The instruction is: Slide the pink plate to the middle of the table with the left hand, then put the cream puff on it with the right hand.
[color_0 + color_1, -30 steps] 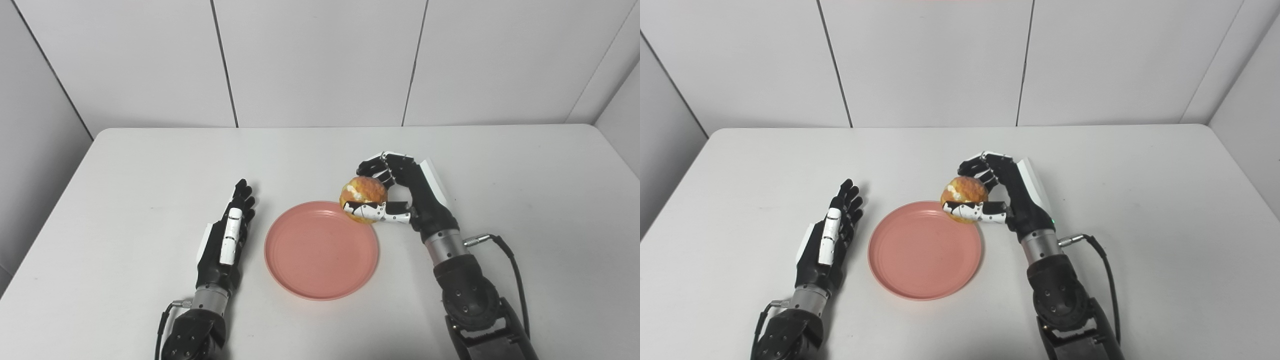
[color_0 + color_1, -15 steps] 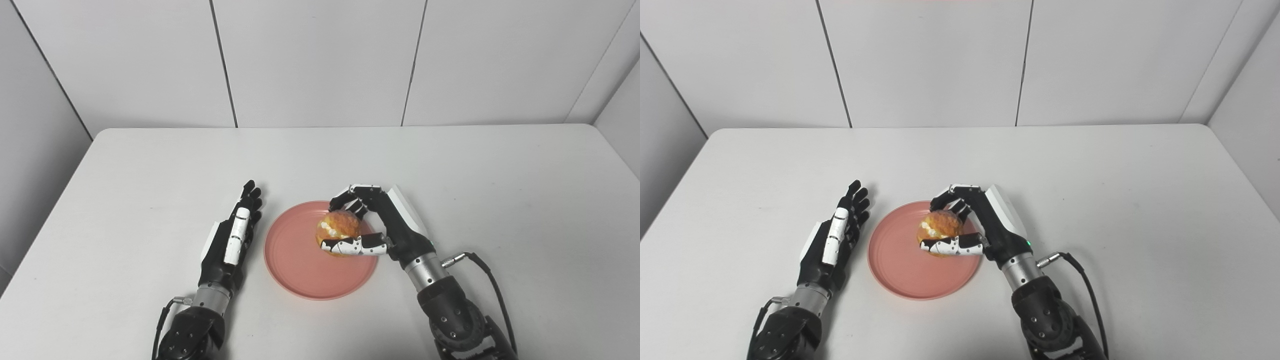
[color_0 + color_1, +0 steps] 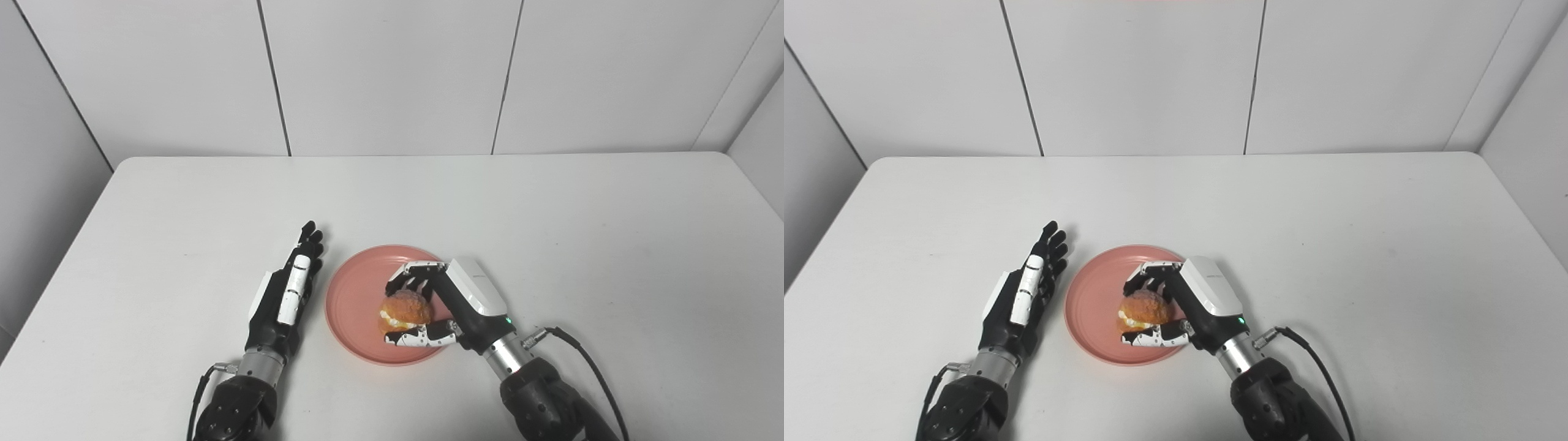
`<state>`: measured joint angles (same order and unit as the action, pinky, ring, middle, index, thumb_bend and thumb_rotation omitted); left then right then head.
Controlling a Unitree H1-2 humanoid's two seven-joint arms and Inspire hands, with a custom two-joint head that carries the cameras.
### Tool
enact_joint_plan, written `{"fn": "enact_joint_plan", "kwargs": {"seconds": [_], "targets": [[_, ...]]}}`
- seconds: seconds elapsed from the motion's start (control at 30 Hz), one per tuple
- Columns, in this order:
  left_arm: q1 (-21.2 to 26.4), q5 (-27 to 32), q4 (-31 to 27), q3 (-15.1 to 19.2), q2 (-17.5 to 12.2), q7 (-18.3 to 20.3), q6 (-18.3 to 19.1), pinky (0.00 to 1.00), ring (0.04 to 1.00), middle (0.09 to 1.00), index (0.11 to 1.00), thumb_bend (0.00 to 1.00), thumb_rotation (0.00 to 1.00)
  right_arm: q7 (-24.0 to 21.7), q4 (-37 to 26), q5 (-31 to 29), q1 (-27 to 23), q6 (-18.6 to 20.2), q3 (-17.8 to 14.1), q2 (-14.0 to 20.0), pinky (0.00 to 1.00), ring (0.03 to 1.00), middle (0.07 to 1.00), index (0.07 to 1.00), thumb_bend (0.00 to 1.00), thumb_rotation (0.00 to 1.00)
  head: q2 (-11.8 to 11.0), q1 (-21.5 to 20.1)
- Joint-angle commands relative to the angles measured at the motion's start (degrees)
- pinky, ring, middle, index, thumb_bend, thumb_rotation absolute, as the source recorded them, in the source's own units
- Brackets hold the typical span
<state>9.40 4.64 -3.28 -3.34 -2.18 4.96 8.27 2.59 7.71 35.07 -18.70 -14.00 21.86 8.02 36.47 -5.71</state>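
Observation:
The pink plate (image 3: 352, 300) lies flat near the middle of the white table. My right hand (image 3: 450, 303) is over the plate's right half, shut on the golden cream puff (image 3: 405, 310), which is low on the plate; I cannot tell whether it rests on it. My left hand (image 3: 288, 294) lies open and flat just left of the plate, fingers straight and pointing away, holding nothing. In the right eye view the puff (image 3: 1145, 309) sits between the thumb and fingers of the right hand (image 3: 1191, 303).
The white table (image 3: 551, 220) is walled by white panels at the back and both sides. A black cable (image 3: 588, 376) trails from my right wrist over the table at the front right.
My right hand has carried the cream puff from above the plate's far right rim down and toward me, onto the plate's middle right. The left hand has barely moved.

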Motion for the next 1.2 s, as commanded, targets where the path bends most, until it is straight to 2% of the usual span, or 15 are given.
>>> {"fn": "enact_joint_plan", "kwargs": {"seconds": [0.0, 0.07, 0.1, 0.13, 0.17, 0.2, 0.27, 0.37, 0.6, 0.73, 0.83, 1.0, 1.1, 1.17], "targets": [[-0.16, 0.29, -1.08, -0.58, -0.03, 1.17, 0.89, 1.00, 1.000, 1.000, 1.000, 0.61, 1.00, -0.50, -0.67, 0.54, -1.76, -2.10, 0.16, 0.81, 0.36, 0.514, 0.641, 0.487, 0.48, 0.00, 0.02, 0.09], [-0.16, 0.17, -1.18, -0.60, -0.02, 1.04, 0.90, 1.00, 1.000, 1.000, 1.000, 0.60, 1.00, -1.61, -0.95, 0.24, -1.90, -1.79, 0.28, 1.26, 0.43, 0.646, 0.715, 0.494, 0.47, 0.00, 0.02, 0.09], [-0.16, -0.08, -1.23, -0.67, -0.03, 0.90, 1.03, 1.00, 1.000, 1.000, 1.000, 0.60, 1.00, -2.12, -1.18, -0.05, -1.93, -1.77, 0.35, 1.49, 0.56, 0.702, 0.759, 0.497, 0.48, 0.07, 0.02, 0.09], [-0.16, -0.37, -1.22, -0.76, -0.09, 0.82, 0.96, 1.00, 1.000, 1.000, 1.000, 0.60, 1.00, -2.64, -1.39, -0.33, -1.99, -1.87, 0.41, 1.71, 0.64, 0.751, 0.797, 0.498, 0.49, 0.10, 0.02, 0.09], [-0.15, -0.54, -1.19, -0.81, -0.13, 0.78, 0.89, 1.00, 1.000, 1.000, 1.000, 0.60, 1.00, -3.00, -1.53, -0.52, -2.02, -1.95, 0.44, 1.84, 0.70, 0.804, 0.840, 0.695, 0.44, 0.11, 0.02, 0.09], [-0.20, -0.57, -1.11, -0.74, -0.07, 0.70, 0.65, 1.00, 1.000, 1.000, 1.000, 0.60, 1.00, -3.38, -1.96, -0.51, -2.13, -2.16, 0.53, 2.16, 0.72, 0.822, 0.855, 0.762, 0.43, 0.11, 0.02, 0.09], [-0.28, -0.80, -1.16, -0.68, 0.06, 0.46, 0.60, 1.00, 1.000, 1.000, 1.000, 0.59, 1.00, -3.77, -2.60, -0.46, -2.24, -2.60, 0.54, 2.52, 0.87, 0.934, 0.946, 0.894, 0.43, 0.45, 0.02, 0.09], [-0.34, -1.10, -1.47, -0.70, 0.05, 0.48, 1.00, 1.00, 1.000, 1.000, 1.000, 0.59, 1.00, -3.61, -3.32, -1.58, -2.05, -3.64, -0.05, 2.47, 0.93, 0.974, 0.981, 0.935, 0.44, 0.58, 0.21, 0.12], [-0.23, -0.78, -1.72, -0.55, 0.15, 0.84, 1.62, 1.00, 1.000, 1.000, 1.000, 0.59, 1.00, 0.57, -2.28, -3.41, -1.55, -9.35, -2.16, 1.50, 0.96, 0.991, 1.000, 0.991, 0.48, 0.73, 0.41, 0.24], [-0.17, -0.92, -1.95, -0.55, 0.19, 0.74, 1.99, 1.00, 1.000, 1.000, 1.000, 0.59, 1.00, 1.86, -2.44, -5.06, -0.49, -9.16, -4.24, -0.35, 0.95, 0.983, 1.000, 1.000, 0.55, 0.79, 0.56, 0.30], [-0.18, -1.18, -1.89, -0.47, 0.27, 0.49, 1.61, 1.00, 1.000, 1.000, 1.000, 0.59, 1.00, 2.67, -2.11, -8.73, 0.48, -9.16, -6.43, -2.43, 0.94, 0.990, 1.000, 1.000, 0.60, 0.84, 0.81, 0.88], [-0.17, -1.37, -1.93, -0.63, 0.25, 0.61, 1.21, 1.00, 1.000, 1.000, 1.000, 0.59, 1.00, 0.48, -3.42, -17.20, 2.45, -6.32, -9.58, -5.55, 0.98, 1.000, 1.000, 1.000, 0.58, 0.85, 1.11, 1.34], [0.09, -1.01, -1.08, -0.51, 0.47, 0.72, 0.02, 1.00, 1.000, 1.000, 1.000, 0.60, 1.00, -0.42, -4.15, -19.45, 3.14, -4.25, -10.64, -6.34, 1.00, 1.000, 1.000, 1.000, 0.54, 0.94, 1.11, 1.34], [0.15, -1.01, -0.61, -0.41, 0.79, 0.50, -0.76, 1.00, 1.000, 1.000, 1.000, 0.60, 1.00, -1.01, -4.50, -20.87, 3.54, -2.10, -11.32, -6.82, 1.00, 1.000, 1.000, 1.000, 0.57, 0.98, 1.24, 1.61]]}}
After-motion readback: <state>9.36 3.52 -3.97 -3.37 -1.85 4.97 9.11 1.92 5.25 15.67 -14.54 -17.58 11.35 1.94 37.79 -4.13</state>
